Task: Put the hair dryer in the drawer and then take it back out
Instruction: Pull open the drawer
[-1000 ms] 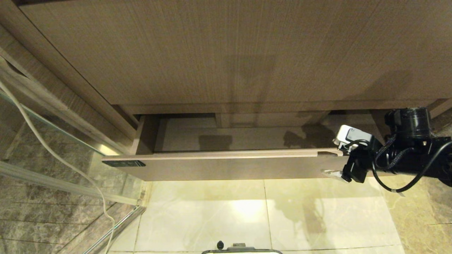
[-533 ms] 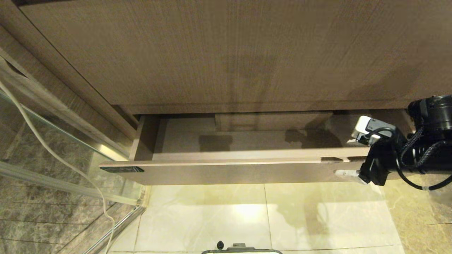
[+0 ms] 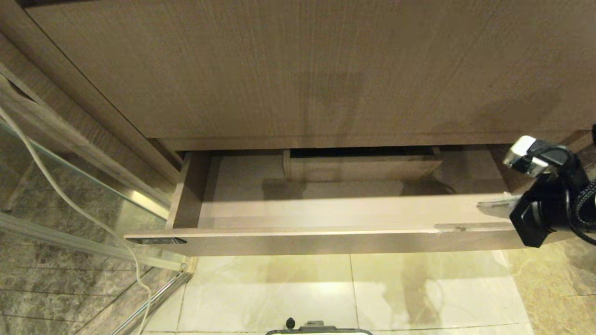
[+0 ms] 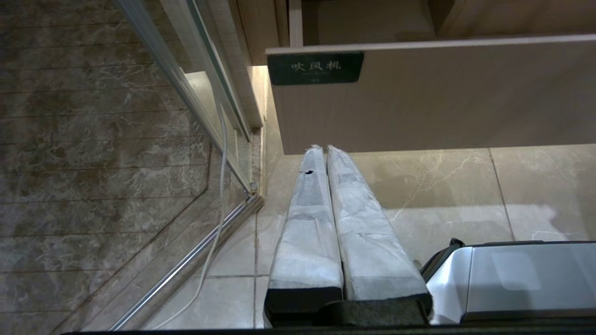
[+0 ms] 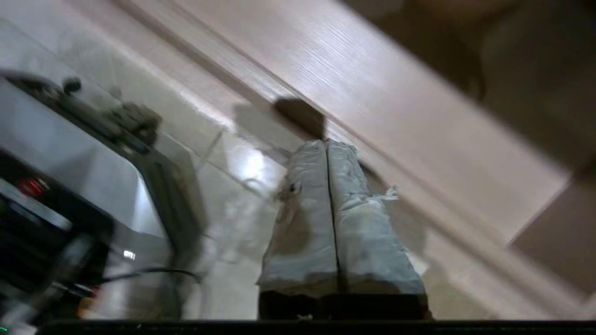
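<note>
The drawer stands pulled out under the wood-grain cabinet, and its floor and boxed cutout are bare. The hair dryer is out of view. My right gripper is at the drawer's right end, just above the top edge of the front panel. In the right wrist view its padded fingers press together with nothing between them, the tips close to the drawer front. My left gripper is shut and empty, held low over the floor below the drawer front, near its dark label.
The tall wood-grain cabinet panel rises above the drawer. A glass door with a metal rail and a hanging white cord stand at the left. Pale floor tiles lie in front, with my base at the near edge.
The drawer has slid further out towards me. My right gripper has moved right and up off the drawer's front panel, and its fingers have gone from open to shut.
</note>
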`<state>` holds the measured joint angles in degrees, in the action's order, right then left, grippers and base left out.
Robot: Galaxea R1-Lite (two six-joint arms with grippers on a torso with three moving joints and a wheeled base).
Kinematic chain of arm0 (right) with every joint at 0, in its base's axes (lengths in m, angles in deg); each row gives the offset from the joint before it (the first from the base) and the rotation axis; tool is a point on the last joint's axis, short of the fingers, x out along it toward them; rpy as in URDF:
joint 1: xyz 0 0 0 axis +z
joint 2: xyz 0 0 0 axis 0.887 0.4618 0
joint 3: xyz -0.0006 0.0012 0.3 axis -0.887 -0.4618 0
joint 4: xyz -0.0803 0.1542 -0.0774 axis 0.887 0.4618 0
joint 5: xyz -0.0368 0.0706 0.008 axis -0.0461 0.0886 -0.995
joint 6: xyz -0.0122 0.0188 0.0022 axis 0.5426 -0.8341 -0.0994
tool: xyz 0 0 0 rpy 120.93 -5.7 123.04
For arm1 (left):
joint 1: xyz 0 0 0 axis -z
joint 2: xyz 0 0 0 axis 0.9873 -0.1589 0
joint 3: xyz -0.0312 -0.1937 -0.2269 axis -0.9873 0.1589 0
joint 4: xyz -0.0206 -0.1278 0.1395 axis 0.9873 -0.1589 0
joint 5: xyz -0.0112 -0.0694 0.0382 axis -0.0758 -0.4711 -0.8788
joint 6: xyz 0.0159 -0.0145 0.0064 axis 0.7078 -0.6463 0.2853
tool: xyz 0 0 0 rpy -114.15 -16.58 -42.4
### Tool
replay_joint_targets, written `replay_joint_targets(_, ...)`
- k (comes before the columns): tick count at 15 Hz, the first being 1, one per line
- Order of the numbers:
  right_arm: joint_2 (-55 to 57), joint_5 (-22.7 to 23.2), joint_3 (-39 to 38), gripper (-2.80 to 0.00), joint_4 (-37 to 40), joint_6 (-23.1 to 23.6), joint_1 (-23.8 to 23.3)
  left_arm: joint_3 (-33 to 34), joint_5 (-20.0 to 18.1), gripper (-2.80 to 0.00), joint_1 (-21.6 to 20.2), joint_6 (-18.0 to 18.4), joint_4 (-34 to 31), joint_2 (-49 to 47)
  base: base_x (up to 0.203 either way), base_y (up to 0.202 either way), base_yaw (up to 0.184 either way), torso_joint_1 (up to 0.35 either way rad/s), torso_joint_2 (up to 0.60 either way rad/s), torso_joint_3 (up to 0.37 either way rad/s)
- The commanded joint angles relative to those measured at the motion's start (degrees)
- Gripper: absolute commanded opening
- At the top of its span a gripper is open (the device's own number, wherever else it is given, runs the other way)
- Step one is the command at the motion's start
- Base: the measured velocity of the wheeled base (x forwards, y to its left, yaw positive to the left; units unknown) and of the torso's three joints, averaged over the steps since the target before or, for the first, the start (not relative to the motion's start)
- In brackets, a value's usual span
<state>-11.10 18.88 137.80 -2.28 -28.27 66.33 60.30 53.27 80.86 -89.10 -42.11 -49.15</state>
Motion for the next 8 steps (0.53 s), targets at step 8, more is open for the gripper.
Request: replay_joint_targets(8,-42.0,-19.8,-26.8,-2.80,-0.8,-26.0,-1.3,0.0,0.0,-2.80,0.0,0.0,0.0,0.1,0.000,0.000,0.000,0.000,0.00,0.000)
